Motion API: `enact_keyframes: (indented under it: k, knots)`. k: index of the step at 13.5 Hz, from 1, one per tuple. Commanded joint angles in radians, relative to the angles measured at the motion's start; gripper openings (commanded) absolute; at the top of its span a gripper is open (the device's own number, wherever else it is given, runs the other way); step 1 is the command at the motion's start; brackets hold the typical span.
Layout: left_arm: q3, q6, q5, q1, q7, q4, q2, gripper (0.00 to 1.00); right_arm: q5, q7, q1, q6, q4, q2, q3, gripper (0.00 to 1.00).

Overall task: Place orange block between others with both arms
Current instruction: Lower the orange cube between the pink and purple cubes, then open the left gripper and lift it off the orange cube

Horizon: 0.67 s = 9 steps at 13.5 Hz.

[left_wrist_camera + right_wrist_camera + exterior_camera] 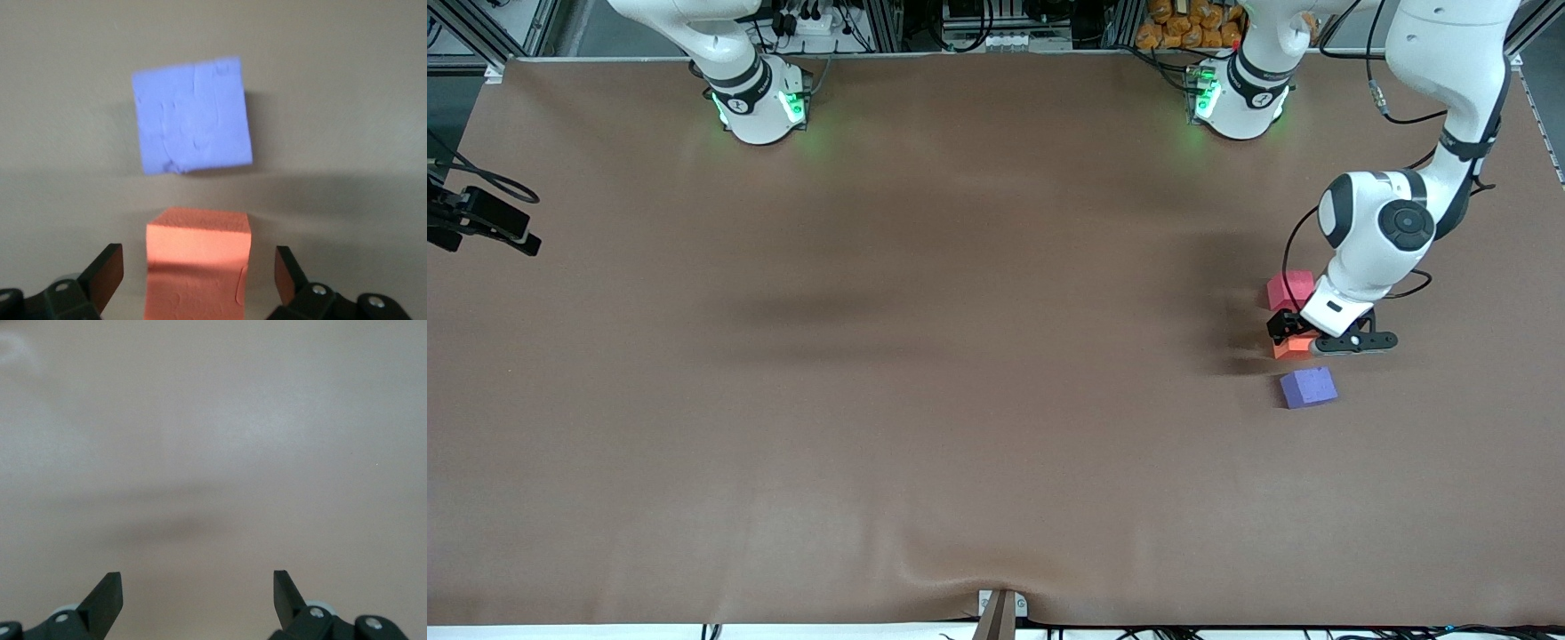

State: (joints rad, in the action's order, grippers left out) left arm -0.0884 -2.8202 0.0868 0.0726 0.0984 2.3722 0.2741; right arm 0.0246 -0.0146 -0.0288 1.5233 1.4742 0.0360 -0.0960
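A brown mat covers the table; racks and cables line the edge by the arm bases. The orange block rests on the mat between the red cube and the purple cube. The left gripper straddles the orange block, fingers wide, not touching. The right gripper waits, wide, empty.

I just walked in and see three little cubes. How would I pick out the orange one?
Find the white arm bent low over the brown table. Three cubes line up under it; the orange block sits between its open left pincer fingers, the middle cube between the pinkish-red cube and purple-blue cube.
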Motion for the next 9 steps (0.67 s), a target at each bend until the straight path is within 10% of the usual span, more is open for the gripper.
enact_keyframes:
  k: [1, 9]
  knots:
    - [0.009, 0.103, 0.018, -0.014, -0.008, -0.03, -0.093, 1.0, -0.012, -0.011, -0.005, -0.002, -0.003, -0.01, 0.002, 1.0]
    - [0.084, 0.614, 0.008, -0.002, 0.0, -0.473, -0.092, 1.0, -0.009, -0.018, -0.011, 0.0, -0.003, -0.01, 0.004, 1.0]
